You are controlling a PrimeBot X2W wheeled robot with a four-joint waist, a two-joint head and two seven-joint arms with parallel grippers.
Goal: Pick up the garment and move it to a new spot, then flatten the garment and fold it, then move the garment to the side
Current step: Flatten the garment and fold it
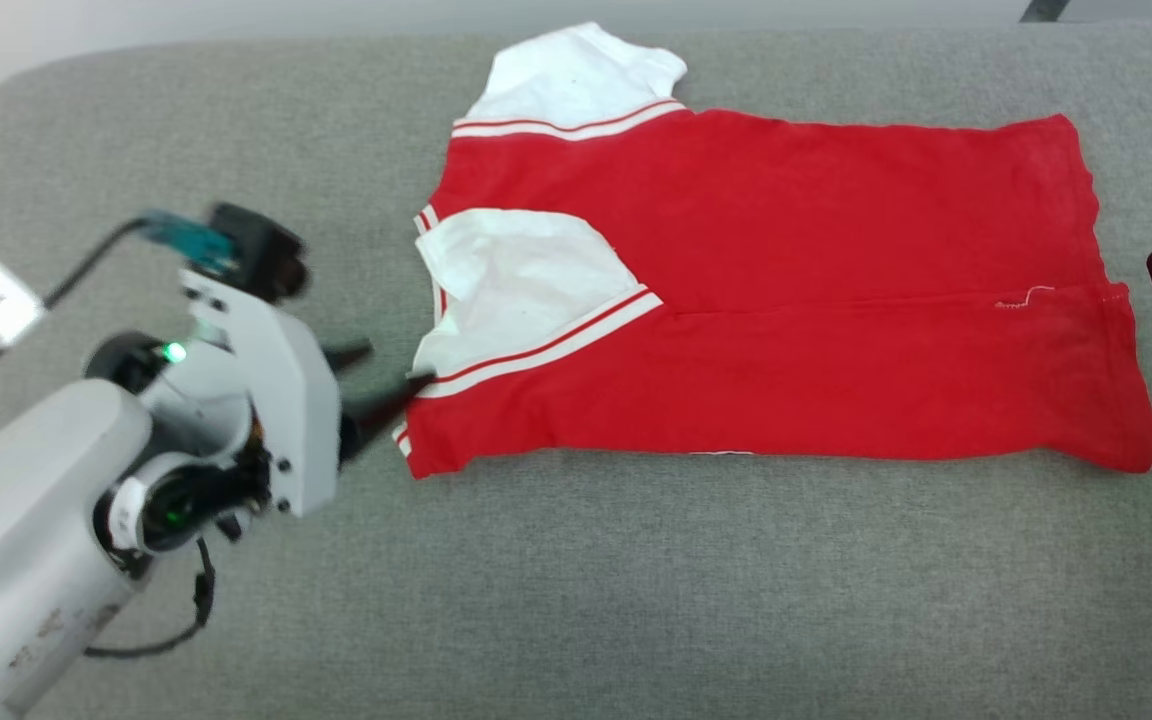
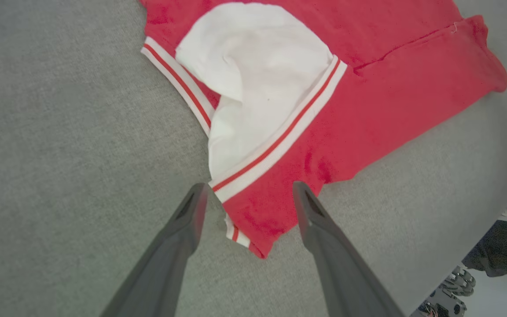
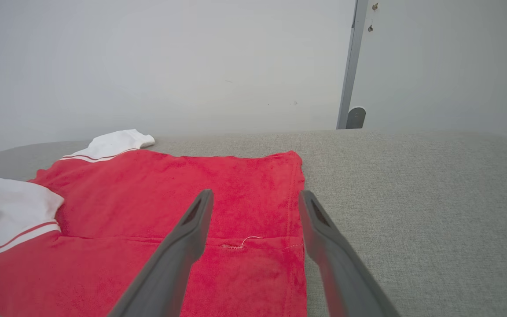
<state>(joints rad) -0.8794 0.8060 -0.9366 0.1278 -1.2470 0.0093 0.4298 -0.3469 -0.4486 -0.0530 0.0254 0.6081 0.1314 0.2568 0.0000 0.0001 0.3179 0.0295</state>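
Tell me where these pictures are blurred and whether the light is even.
Head view: the left gripper is blurred, the garment is sharp, the light even, no glare. Left wrist view: the dark fingers look soft. Right wrist view: the right gripper is soft too, shadows faint.

I count one garment [image 1: 836, 250] with two white sleeves [image 1: 516, 280], one bench [image 1: 636, 600], and four fingers [image 2: 170, 246] of mine.
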